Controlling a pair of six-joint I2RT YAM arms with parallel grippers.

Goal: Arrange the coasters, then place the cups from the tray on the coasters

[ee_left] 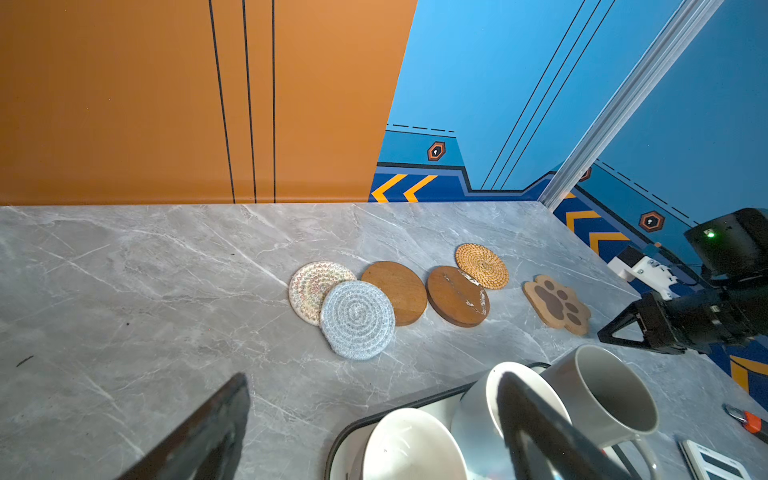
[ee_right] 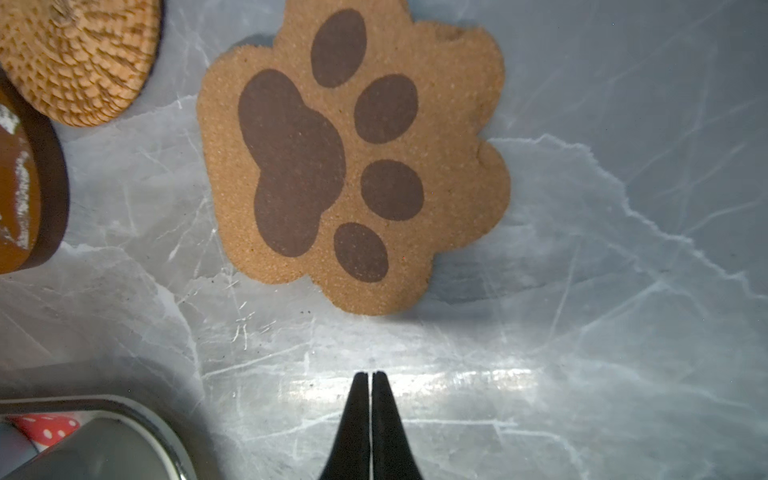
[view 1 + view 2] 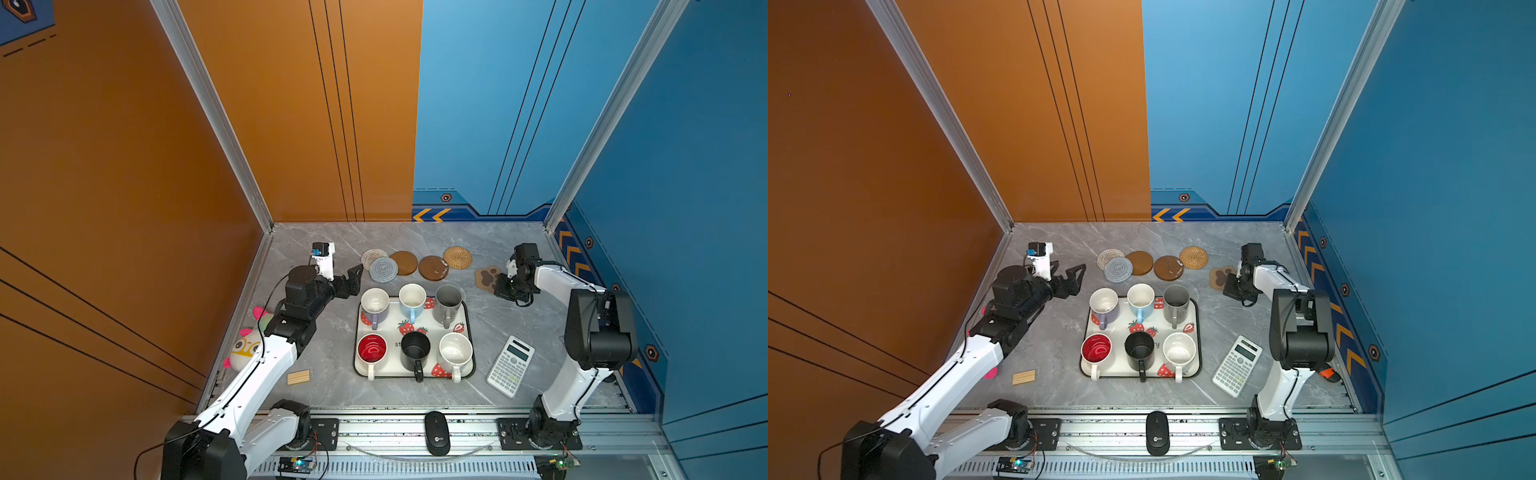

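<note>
Right end effector (image 2: 369, 374) pressed together, partly hiding paw coaster (image 3: 1219, 277); left end effector (image 3: 356, 280) spread.

Tan paw coaster (image 2: 353, 166) bears 5 dark-brown spots; cream tray (image 3: 392, 322) shows red strawberries (image 3: 405, 328).

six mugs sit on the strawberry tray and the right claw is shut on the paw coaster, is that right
Not quite. Six mugs do sit on the strawberry tray, and the right claw is shut, but on nothing. The right wrist view shows its closed tips over bare table, short of the paw coaster and not touching it.
</note>
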